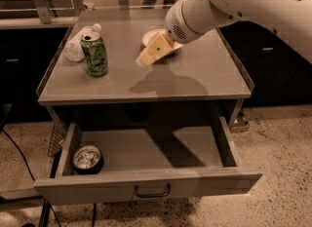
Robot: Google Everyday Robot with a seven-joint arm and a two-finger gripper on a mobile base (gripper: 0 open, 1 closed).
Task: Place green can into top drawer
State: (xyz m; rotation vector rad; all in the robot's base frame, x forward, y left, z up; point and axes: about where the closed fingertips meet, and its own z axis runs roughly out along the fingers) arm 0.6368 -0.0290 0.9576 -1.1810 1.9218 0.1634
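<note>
Near the left edge of the counter (209, 82), toward the back, a clear bottle (75, 46) lies on its side. The green can (95, 54) stands upright just in front of it, close enough that I cannot tell whether they touch. Below the front edge the drawer (146, 186) is pulled fully open, with a dark can (87, 159) in its left front corner and the rest of the floor bare.

The hand (152, 53) hangs over the middle of the counter, right of the green can and clearly apart from it, with a pale dish (152, 35) partly hidden behind it. It carries nothing. How wide it stands, I cannot tell.

The step in hand looks like the reach for the green can, with the grasp not yet made. The next move calls for travel left to the can, staying clear of the bottle. Then comes a grip on the can's body, a lift, and a carry past the front edge. Last, it goes down into the drawer, right of the dark can.
</note>
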